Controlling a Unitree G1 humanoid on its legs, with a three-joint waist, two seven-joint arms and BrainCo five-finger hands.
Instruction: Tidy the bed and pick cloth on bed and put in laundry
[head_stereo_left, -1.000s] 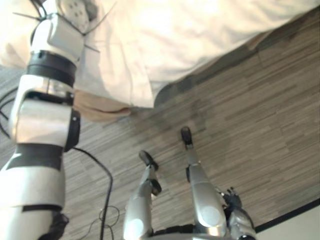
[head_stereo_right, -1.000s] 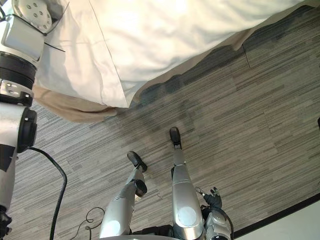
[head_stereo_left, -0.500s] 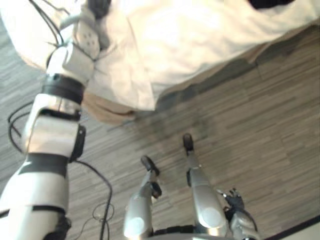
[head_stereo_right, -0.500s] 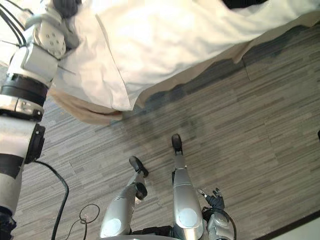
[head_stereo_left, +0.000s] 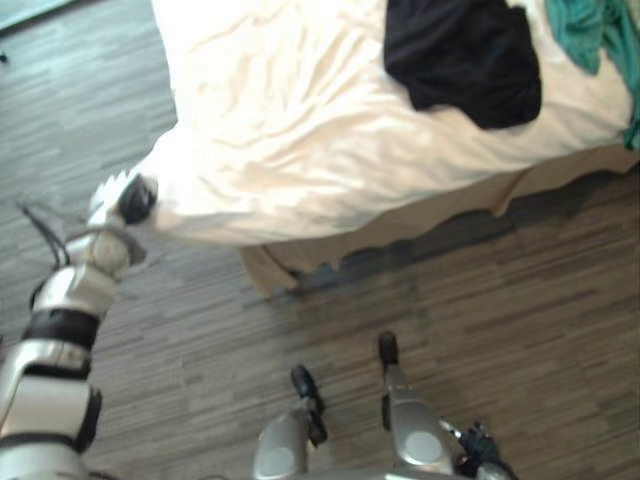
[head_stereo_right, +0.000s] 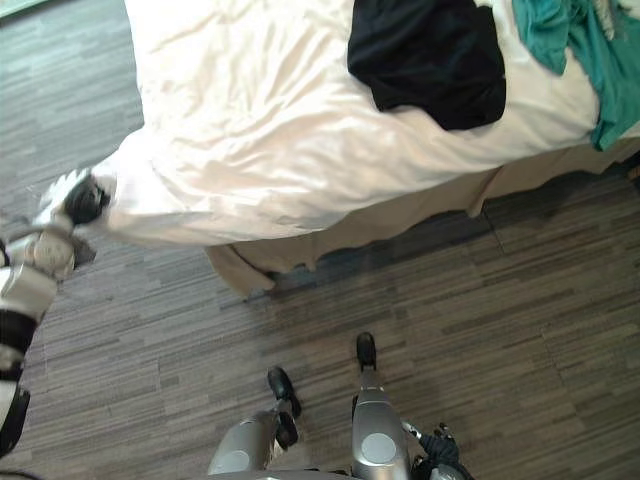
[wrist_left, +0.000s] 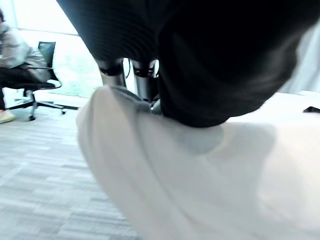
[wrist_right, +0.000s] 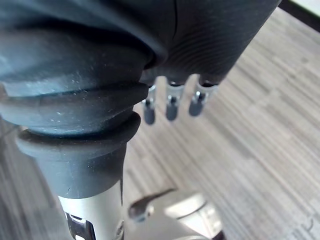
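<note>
Left hand (head_stereo_left: 128, 198) round sheet corner (head_stereo_left: 180, 195)

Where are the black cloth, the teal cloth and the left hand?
black cloth (head_stereo_left: 465, 55): left eye view, middle of the cloth.
teal cloth (head_stereo_right: 560, 35): right eye view, its upper folds.
left hand (head_stereo_left: 128, 198): left eye view, dark back of the hand.

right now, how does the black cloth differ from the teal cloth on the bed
The black cloth is black; the teal cloth is green-blue. The black cloth lies wholly on top of the white sheet, while the teal cloth, further to the robot's right, seems to drape over the sheet's near edge. Both are crumpled and lie loose on the sheet.
</note>
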